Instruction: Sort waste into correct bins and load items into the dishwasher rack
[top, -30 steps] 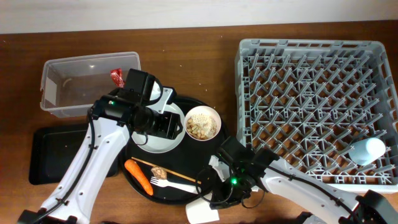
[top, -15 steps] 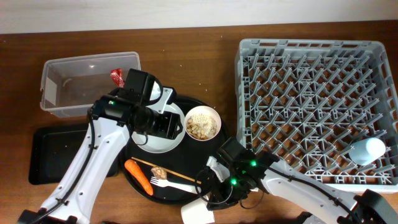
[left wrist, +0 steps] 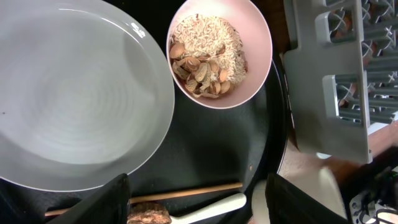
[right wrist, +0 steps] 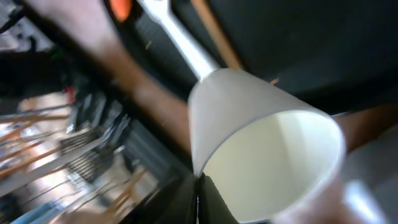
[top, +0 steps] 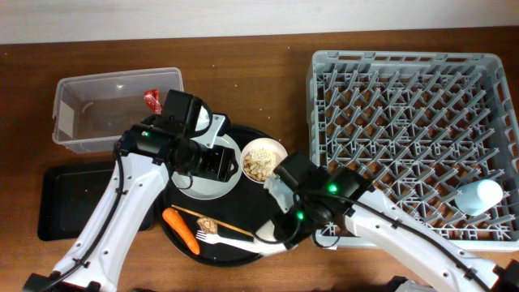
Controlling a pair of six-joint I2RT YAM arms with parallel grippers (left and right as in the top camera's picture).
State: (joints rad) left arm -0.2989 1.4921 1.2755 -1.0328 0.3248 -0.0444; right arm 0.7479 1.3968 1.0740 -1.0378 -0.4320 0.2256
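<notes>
My right gripper (top: 281, 229) is shut on the rim of the pale cup (right wrist: 261, 143) and holds it tilted above the front right edge of the round black tray; the cup shows in the overhead view (top: 270, 237). My left gripper (left wrist: 202, 202) is open and empty, hovering over the white plate (top: 207, 185) beside the white bowl (top: 263, 160) of beige crumbs. The carrot (top: 180, 229), brown scrap (top: 208, 223), chopstick (top: 223, 216) and white fork (top: 231, 242) lie on the round tray. The red wrapper (top: 152, 99) sits in the clear tub (top: 77, 109). The blue cup (top: 478, 195) lies in the grey rack (top: 405, 65).
The shallow black rectangular tray (top: 73, 199) lies at the front left, below the clear tub. The round black tray (top: 268, 134) sits between the bins and the rack. The rack's near corner (left wrist: 329, 93) is just right of the bowl.
My right gripper has lifted the pale cup from the table's front edge and carried it back, over the round tray's edge. The left arm has not moved.
</notes>
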